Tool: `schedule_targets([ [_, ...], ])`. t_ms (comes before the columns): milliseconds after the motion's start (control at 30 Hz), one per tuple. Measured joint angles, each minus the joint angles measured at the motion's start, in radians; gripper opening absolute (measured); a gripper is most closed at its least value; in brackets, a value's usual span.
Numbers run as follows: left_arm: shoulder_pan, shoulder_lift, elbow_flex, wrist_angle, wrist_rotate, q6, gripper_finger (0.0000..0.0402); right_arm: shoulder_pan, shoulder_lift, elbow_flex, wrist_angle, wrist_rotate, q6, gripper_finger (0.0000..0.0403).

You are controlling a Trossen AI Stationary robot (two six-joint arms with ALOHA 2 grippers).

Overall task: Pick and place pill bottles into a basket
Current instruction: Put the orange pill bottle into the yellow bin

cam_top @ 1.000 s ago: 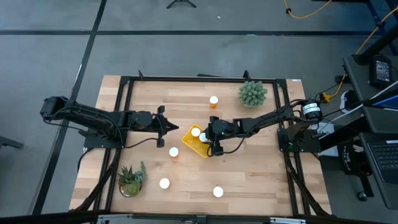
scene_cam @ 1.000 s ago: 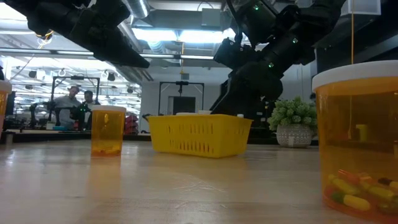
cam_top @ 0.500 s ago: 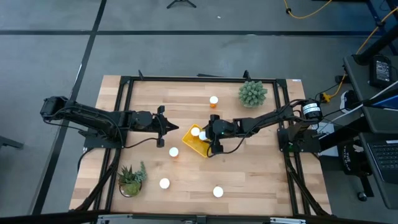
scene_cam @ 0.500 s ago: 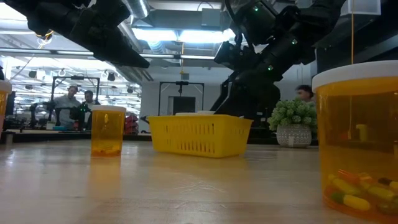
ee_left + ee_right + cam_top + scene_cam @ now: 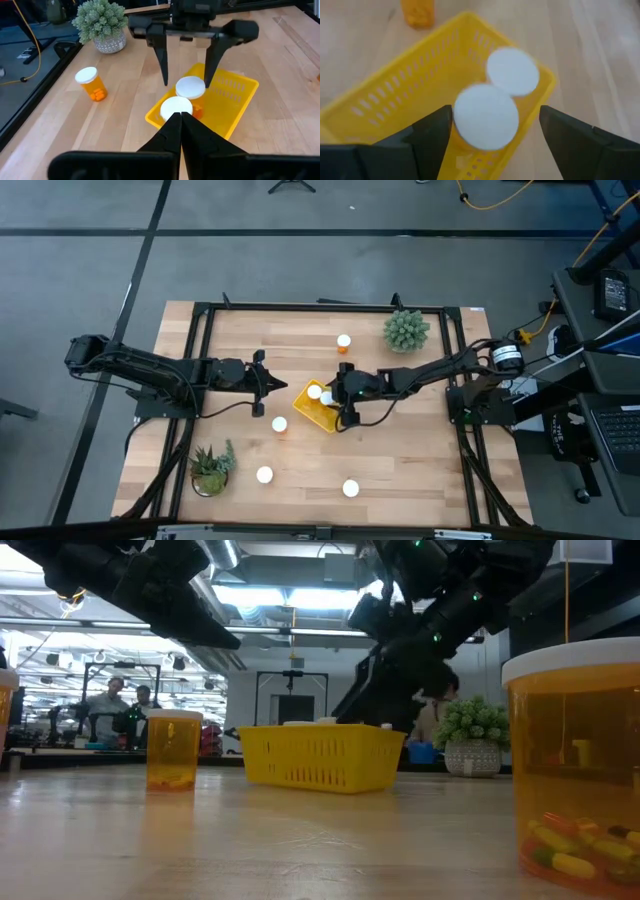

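Observation:
The yellow basket sits mid-table with two pill bottles standing in it, white caps up. My right gripper hangs open over the basket, pointing down. Its fingertips stand on either side of one bottle's cap, just above it, and I see no touch. My left gripper is shut and empty, left of the basket, pointing at it. Other bottles stand on the table: one at the far side, one near the basket, and two toward the near edge.
A potted plant stands at the far right and another at the near left. A black frame runs around the table. In the low view one bottle stands very close. People show in the room behind.
My right gripper has risen a little above the basket, leaving the bottle standing inside. A person has walked past behind the table in the low view.

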Motion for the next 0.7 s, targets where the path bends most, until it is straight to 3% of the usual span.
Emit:
schedule_targets([
  [300, 0.000, 0.000, 0.000, -0.004, 0.003, 0.008, 0.0008, 0.006, -0.138, 0.000, -0.063, -0.045, 0.008, 0.0302],
  [700, 0.000, 0.000, 0.000, -0.021, 0.048, 0.018, 0.0006, 0.006, -0.339, -0.016, -0.263, -0.011, 0.084, 0.0302],
])
